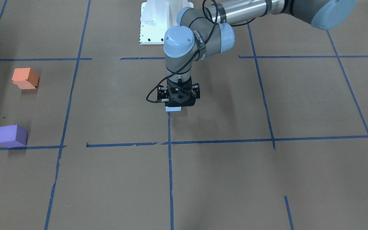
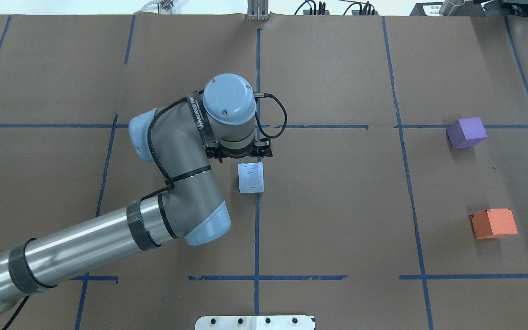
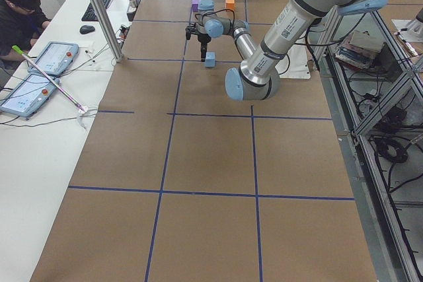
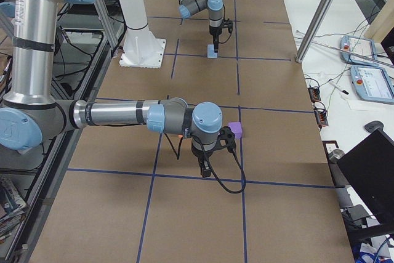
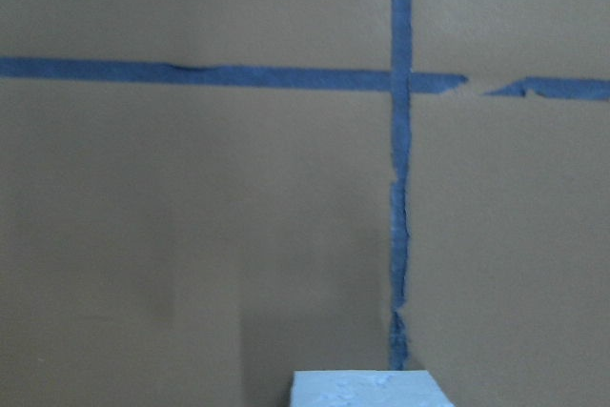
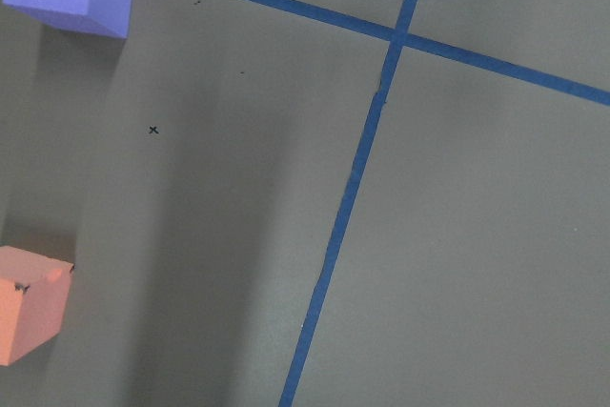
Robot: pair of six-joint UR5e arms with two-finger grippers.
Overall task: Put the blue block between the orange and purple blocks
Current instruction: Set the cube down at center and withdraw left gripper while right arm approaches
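The light blue block (image 2: pixel 250 177) rests on the brown table at its middle, on a blue tape line. My left gripper (image 1: pixel 177 97) points straight down right over or against it; only an edge of the block (image 1: pixel 173 109) shows under the gripper. The left wrist view shows just the block's top (image 5: pixel 367 390) and no fingers, so I cannot tell if the gripper is open. The orange block (image 2: pixel 494 223) and purple block (image 2: pixel 466 132) stand far off on my right side, a gap between them. My right gripper (image 4: pixel 206 167) hangs near the purple block (image 4: pixel 235 130); I cannot tell its state.
Blue tape lines (image 2: pixel 257 229) divide the brown table. The white robot base plate (image 2: pixel 255 322) lies at the near edge. An operator (image 3: pixel 20 11) sits at a side table with tablets, behind a metal pole (image 3: pixel 99 11).
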